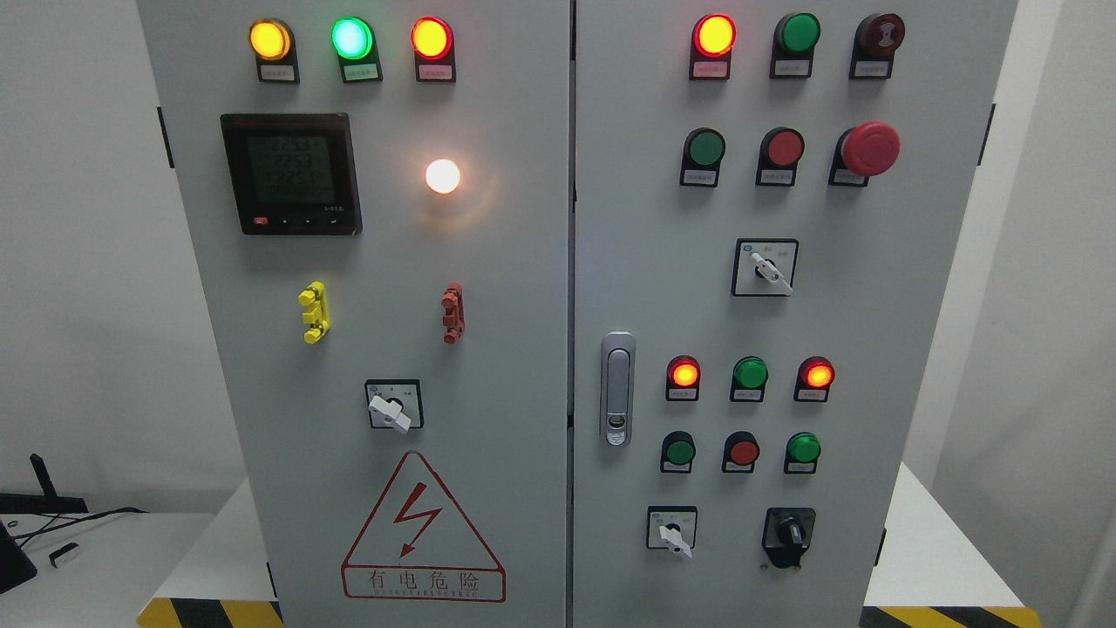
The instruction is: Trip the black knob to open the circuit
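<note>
No robot hand in frame, neither left nor right, so no telling whether fingers are spread or curled; nothing touching the panel.

Straight ahead, a grey two-door control cabinet [523, 262] on a white table [933, 549]. Black knob [789, 532] down at the lower right of the right door, on a black plate, pointer roughly upright, untouched.

Counting white-handled selector switches: three. One on the left door [390, 410], one mid-right door [770, 270], one just left of the black knob [673, 532].

Top row of the left door: three lit lamps, amber [269, 39], green [352, 37], red [431, 37]. Below, a digital meter [290, 173] and one glowing white lamp [443, 176]. Two small clips, yellow [314, 312] and red [452, 312]. Warning triangle [423, 528] with a lightning bolt at the bottom.

Right door: one red mushroom button [869, 148], a silver door latch [617, 388] by the seam, and in the row above the lower buttons two red lamps lit with a green one between them.
</note>
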